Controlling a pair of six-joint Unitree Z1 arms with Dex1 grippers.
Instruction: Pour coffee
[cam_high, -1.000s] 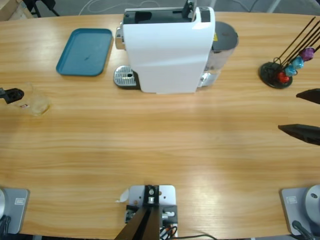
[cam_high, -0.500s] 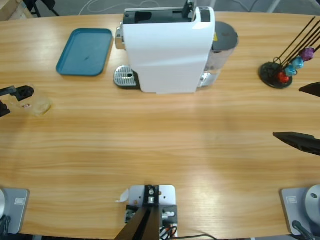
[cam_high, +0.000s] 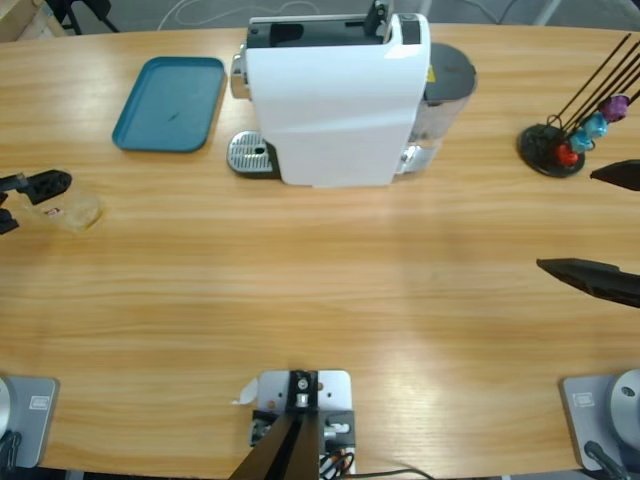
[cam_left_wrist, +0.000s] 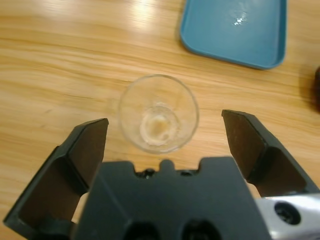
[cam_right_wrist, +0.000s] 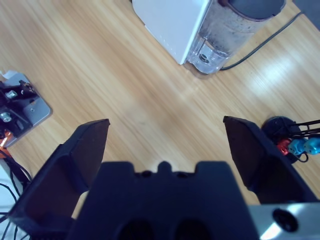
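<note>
- Long wooden table (cam_high: 320, 290), pale grain, seen from above; a strip of grey floor shows along the top edge.
- White coffee machine (cam_high: 335, 95) stands at the table's far middle, with a metal drip grate (cam_high: 250, 155) at its left foot and a clear water tank (cam_right_wrist: 235, 30) at its right.
- Blue tray (cam_high: 172, 103) lies left of the machine, apart from it, nothing on it.
- Black capsule stand (cam_high: 565, 140) at the far right, thin rods rising, red and blue capsules near its base.
- Left gripper (cam_left_wrist: 165, 137) enters at the left edge. Jaws spread wide, one on either side of the glass cup (cam_left_wrist: 159, 113); a clear gap on both sides, neither jaw touching the glass.
- Glass cup stands upright on the bare wood, near the left edge and well short of the tray. Seen from above, its bottom shows only a pale, faintly yellowish residue; no dark coffee layer can be made out.
- Right gripper (cam_high: 600, 225) enters at the right edge, near the capsule stand. Jaws wide apart, nothing between them, only bare table below.
- Right wrist view looks down on the machine's corner, the tank and the capsule stand.
</note>
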